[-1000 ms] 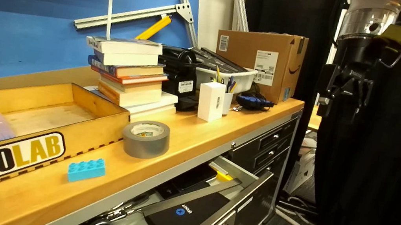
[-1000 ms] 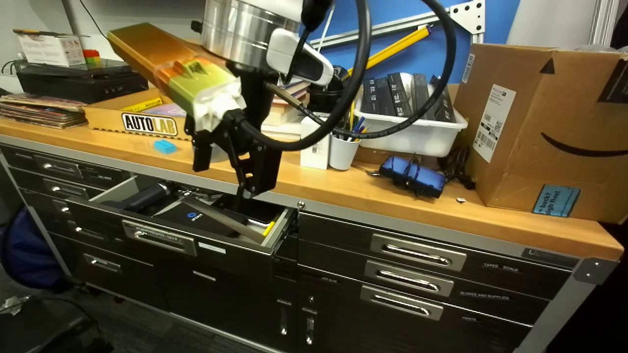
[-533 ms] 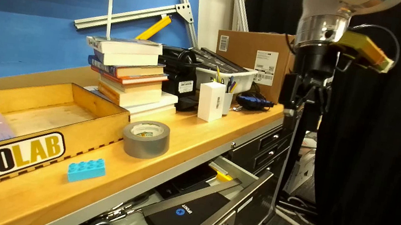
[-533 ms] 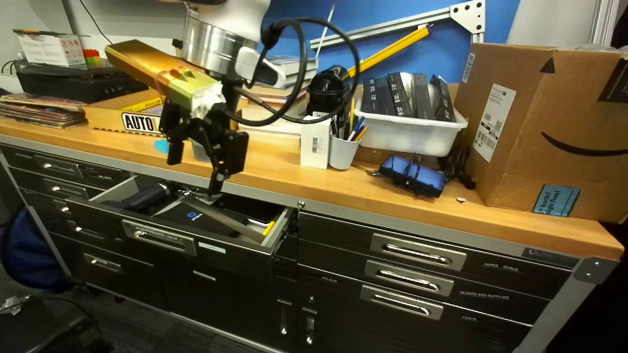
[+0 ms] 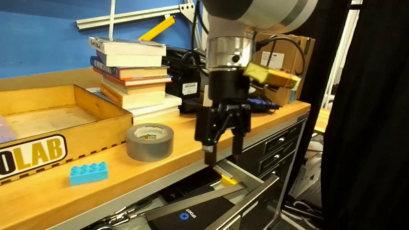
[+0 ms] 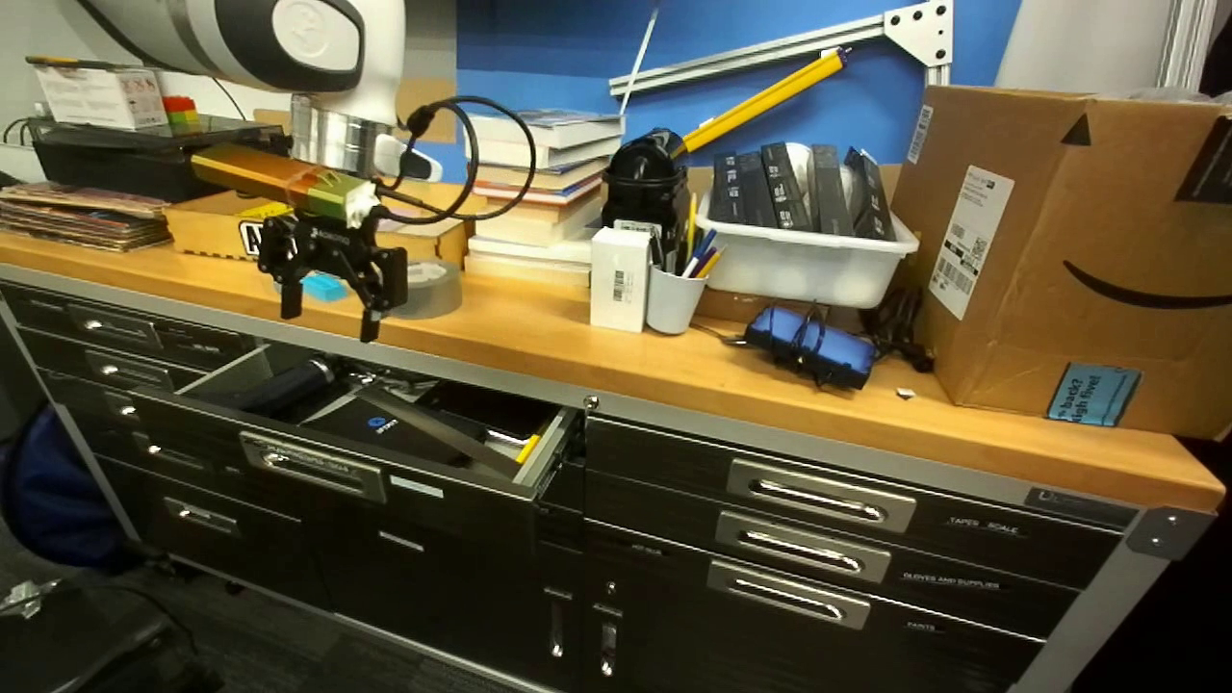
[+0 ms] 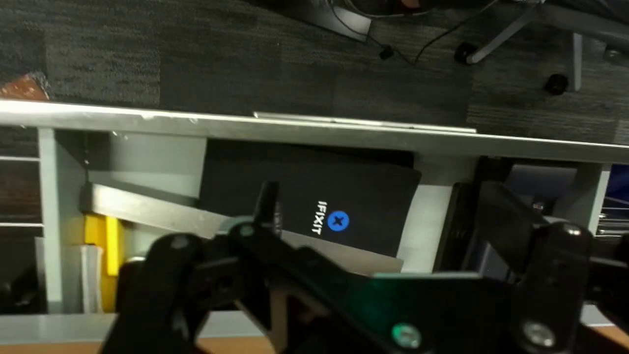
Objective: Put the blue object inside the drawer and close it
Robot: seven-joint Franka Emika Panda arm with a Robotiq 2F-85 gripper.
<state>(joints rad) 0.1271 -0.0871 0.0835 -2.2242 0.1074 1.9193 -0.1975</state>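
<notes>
The blue object (image 5: 88,174), a small bumpy-topped brick, lies on the wooden bench top near its front edge. It also shows in an exterior view (image 6: 324,287), behind the gripper, and is out of the wrist view. The drawer (image 5: 232,213) stands pulled open below the bench edge. Its front also shows in an exterior view (image 6: 481,500), and its rim shows in the wrist view (image 7: 196,120). My gripper (image 5: 224,151) hangs fingers-down above the drawer, its fingers spread with nothing between them. It also shows in an exterior view (image 6: 331,316) and the wrist view (image 7: 388,206).
A grey tape roll (image 5: 148,143) and a wooden AUTOLAB tray (image 5: 113,129) sit beside the brick. Books (image 5: 131,90), a white box (image 6: 619,279) and a pen cup (image 6: 674,300) stand farther along. The drawer holds a black IFIXIT pouch (image 7: 304,182) and a metal strip (image 7: 157,209).
My gripper has travelled along the bench toward the tape roll and the brick, and is now over the drawer. The fingers stay open. The brick and drawer have not moved.
</notes>
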